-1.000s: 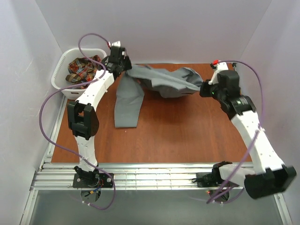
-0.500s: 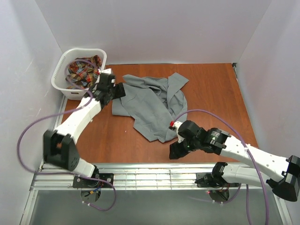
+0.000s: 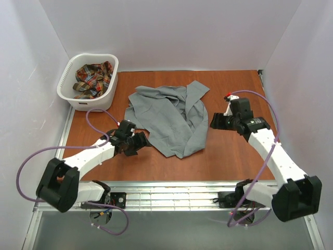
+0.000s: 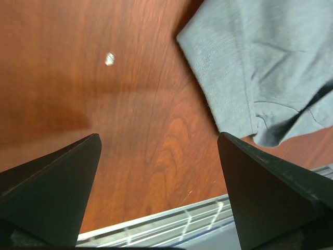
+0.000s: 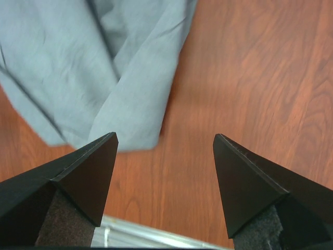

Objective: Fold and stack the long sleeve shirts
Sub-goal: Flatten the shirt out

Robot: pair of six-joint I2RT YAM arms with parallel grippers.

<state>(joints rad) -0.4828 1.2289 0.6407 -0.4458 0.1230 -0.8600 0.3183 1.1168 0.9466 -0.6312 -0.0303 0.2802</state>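
matt cloth shirt, glossy wood tbl

A reddish-brown wood-grain table filled the floor of the enclosure, boxed in by plain pale panels: a far wall, a left wall and a right wall. A slotted metal rail ran along its near edge. The light was soft and even, and shadows were faint.

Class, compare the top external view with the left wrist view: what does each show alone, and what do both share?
Only the top view shows the white basket holding the plaid shirt, and the right arm. Only the left wrist view shows the gap between the left fingers, spread over bare wood. Both show the grey shirt lying crumpled on the table.
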